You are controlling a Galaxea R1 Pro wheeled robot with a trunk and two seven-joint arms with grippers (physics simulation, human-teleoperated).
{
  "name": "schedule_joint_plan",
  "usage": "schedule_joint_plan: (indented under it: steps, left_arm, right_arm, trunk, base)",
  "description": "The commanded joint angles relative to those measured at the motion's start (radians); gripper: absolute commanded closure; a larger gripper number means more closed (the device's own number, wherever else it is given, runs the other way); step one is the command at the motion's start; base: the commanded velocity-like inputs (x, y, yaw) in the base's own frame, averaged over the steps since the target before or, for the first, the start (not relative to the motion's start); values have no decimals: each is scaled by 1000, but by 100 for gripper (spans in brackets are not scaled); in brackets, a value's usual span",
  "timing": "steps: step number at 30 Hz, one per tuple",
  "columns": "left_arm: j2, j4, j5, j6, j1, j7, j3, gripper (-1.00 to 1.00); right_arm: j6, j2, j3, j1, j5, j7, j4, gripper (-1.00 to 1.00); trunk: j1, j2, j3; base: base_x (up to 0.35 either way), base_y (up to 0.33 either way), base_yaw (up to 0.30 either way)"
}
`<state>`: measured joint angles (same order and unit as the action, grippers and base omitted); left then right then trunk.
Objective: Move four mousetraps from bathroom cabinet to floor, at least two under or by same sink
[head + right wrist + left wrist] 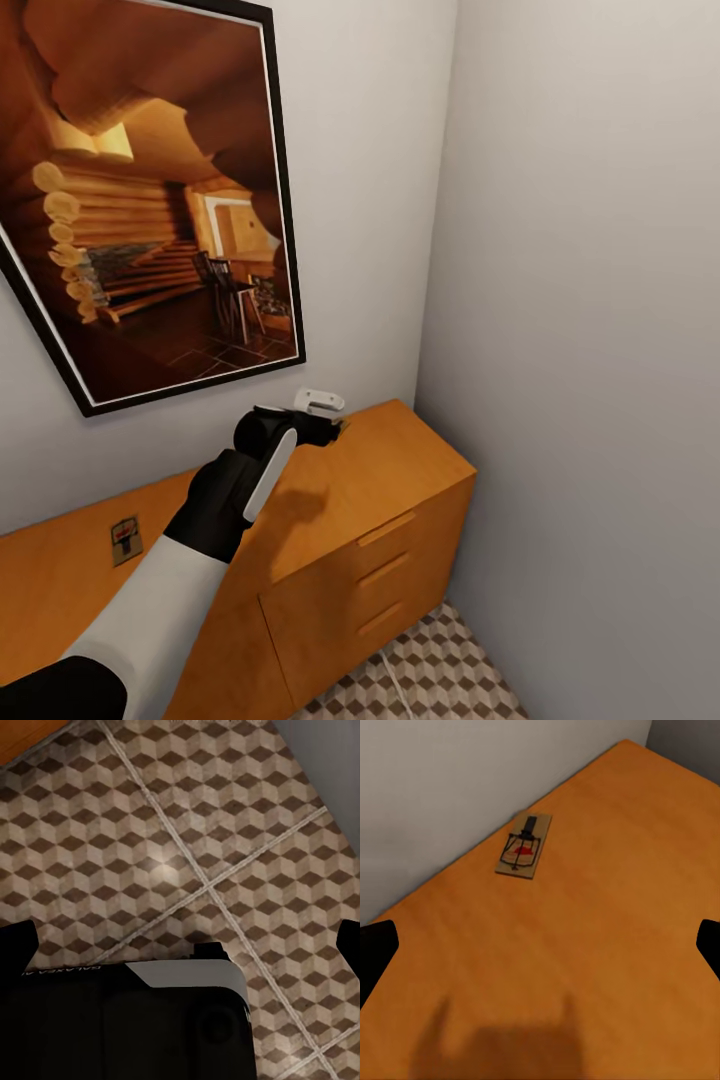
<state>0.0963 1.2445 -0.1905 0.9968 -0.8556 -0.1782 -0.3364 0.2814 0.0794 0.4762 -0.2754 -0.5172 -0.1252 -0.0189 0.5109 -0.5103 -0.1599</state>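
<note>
Your cabinet (400,520) is orange-brown wood with a soft grain, and its slim drawer handles (386,529) have the same tone. The mousetrap (523,845) near the wall is pale brown wood with dark metal parts and a small red spot in the middle. A second mousetrap (125,539) further along the top looks the same (only smaller in the head view). The bathroom floor (187,855) has tiles printed with brown, beige and white cubes, with pale grout lines. The walls (590,300) are plain light grey. The black-framed picture (150,200) shows a warm orange log interior. Your left arm (180,590) is white, then black toward the left gripper (325,425).
</note>
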Motion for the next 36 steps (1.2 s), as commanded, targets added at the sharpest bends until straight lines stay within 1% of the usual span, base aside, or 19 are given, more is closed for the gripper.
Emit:
schedule_joint_plan:
  steps: [1,15,22,30,33,36]
  left_arm:
    - [0,0,-10,3,0,-10,-1,-100]
    - [0,-25,-10,1,8,-9,-1,-100]
    - [0,-27,-10,-24,9,-9,-1,-100]
    - [0,-26,-10,-33,9,-6,-1,-100]
    - [0,-25,-10,-34,9,10,0,-100]
    - [0,-25,-10,-35,9,42,0,-100]
  right_arm:
    - [3,0,9,-1,-7,-4,0,-100]
    - [2,0,9,-1,-7,-4,0,-100]
    - [2,0,9,-1,-7,-4,0,-100]
    - [2,0,9,-1,-7,-4,0,-100]
    - [2,0,9,-1,-7,-4,0,-100]
    - [2,0,9,-1,-7,-4,0,-100]
  trunk:
    - [0,-2,-2]
    - [0,-2,-2]
    - [0,-2,-2]
    - [0,-2,-2]
    - [0,-2,-2]
    - [0,-2,-2]
  base:
    - [9,0,0]
    - [2,0,0]
    - [0,0,0]
    - [0,0,0]
    - [0,0,0]
    - [0,0,0]
